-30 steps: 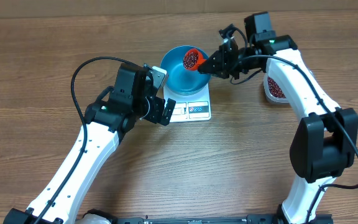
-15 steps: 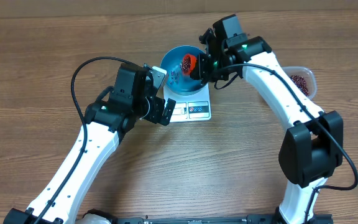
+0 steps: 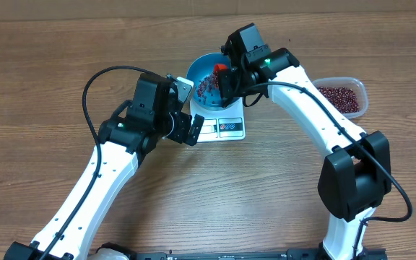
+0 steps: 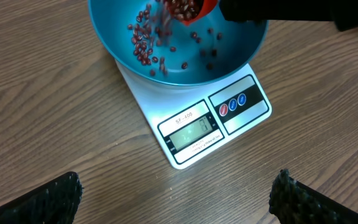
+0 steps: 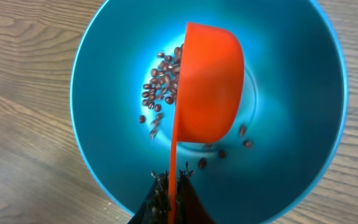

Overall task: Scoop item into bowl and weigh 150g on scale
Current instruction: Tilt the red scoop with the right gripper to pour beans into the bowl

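1. Overhead: the blue bowl (image 3: 202,101) sits on the white scale (image 3: 226,127), mid tabletop (image 3: 49,72). The right end effector (image 3: 226,78) is over the bowl, clamped tight on an orange scoop (image 3: 220,70) that is tipped over. Beans (image 3: 205,87) are scattered in the bowl, with more in a clear container (image 3: 341,97) well off by the right arm. The left end effector (image 3: 188,108) is spread wide and holds nothing, just beside the scale's left edge.
2. Left wrist: the scale display faces the camera, with the bowl on the scale. Beans are blurred in the air under the scoop at the top edge. The left fingers (image 4: 48,199) are at the bottom corners, far apart, with only bare tabletop between them.
3. Right wrist: the scoop is on its side inside the bowl rim, its handle pinched in the shut jaws at the bottom. A bean cluster lies on the bowl floor left of the scoop, with a few strays below.
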Robot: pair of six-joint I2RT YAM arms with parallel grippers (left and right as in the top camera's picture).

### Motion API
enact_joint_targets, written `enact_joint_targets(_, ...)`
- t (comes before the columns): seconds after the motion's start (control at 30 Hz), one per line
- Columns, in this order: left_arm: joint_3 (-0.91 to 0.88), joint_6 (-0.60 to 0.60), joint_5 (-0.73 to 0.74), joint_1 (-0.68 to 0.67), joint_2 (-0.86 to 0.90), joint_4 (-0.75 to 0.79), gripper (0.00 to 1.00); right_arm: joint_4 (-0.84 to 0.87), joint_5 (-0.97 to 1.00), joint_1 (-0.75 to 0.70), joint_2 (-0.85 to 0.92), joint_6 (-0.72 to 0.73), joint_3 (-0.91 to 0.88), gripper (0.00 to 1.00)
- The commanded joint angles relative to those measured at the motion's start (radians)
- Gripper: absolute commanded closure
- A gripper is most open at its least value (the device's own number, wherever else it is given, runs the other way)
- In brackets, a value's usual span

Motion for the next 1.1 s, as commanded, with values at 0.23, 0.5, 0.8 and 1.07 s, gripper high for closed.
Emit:
enact_joint_targets(0.23,-0.002,-0.005,-0.006,-0.006,-0.002,0.000,0.00,-0.043,0.225,0.066,-0.003,-0.050,0.090,0.96)
enact_joint_targets(0.5,-0.002,-0.005,-0.006,-0.006,-0.002,0.000,0.00,-0.088,0.480,0.154,-0.022,-0.058,0.128,0.96)
enact_joint_targets(0.8,-0.002,-0.005,-0.006,-0.006,-0.002,0.000,0.00,-0.109,0.690,0.236,-0.027,-0.058,0.129,0.96)
enact_joint_targets(1.07,-0.002,-0.005,-0.006,-0.006,-0.002,0.000,0.01,-0.106,0.647,0.234,-0.028,-0.054,0.135,0.96)
